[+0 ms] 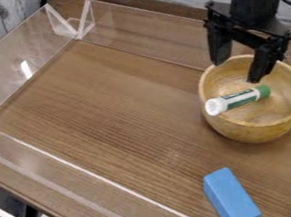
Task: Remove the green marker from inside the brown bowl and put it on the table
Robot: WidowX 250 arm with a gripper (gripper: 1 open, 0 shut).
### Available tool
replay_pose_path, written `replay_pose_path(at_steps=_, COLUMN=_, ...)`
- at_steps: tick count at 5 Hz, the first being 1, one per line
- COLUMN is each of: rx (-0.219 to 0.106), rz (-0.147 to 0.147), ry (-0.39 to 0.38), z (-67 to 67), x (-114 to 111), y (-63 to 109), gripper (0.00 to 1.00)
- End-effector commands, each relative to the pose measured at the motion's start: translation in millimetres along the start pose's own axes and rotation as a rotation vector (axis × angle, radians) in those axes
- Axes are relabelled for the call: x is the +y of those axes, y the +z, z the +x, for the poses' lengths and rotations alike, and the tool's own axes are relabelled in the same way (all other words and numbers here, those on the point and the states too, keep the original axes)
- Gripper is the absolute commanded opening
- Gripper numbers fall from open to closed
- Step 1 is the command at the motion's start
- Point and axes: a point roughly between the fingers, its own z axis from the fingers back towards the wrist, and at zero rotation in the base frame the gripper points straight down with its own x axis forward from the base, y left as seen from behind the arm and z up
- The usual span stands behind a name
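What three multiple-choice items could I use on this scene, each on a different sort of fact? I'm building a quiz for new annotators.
1. Where does the green marker lie?
A. On the table
B. Inside the brown bowl
C. On the blue block

2. How many blue blocks sit on the table?
A. One
B. Two
C. Three

3. How is the end effector standing?
A. Shut on the marker
B. Open over the bowl's far rim
C. Shut on the block

Answers: 1 B, the marker rests in the bowl's hollow; 2 A, only one shows near the front edge; 3 B, its fingers stand apart, holding nothing.
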Motion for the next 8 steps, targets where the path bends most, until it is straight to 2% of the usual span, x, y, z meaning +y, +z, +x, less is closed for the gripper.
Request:
replay_pose_path(at_steps=1, rx=-0.068, rz=0.007, ry=-0.022, z=9.6, x=-3, y=12.5, gripper=1.00)
replay_pose_path(at_steps=4, rx=-0.113, rz=0.011, ry=-0.035, z=3.6, x=-10, y=13.5, gripper=1.00)
replay_pose_path(at_steps=7, rx=-0.199, rz=0.028, ry=-0.040, z=3.3, x=-8, y=21.5, gripper=1.00)
replay_pose_path(at_steps=8, rx=-0.216, rz=0.028, ry=-0.039, z=3.4, x=-7, y=21.3, gripper=1.00)
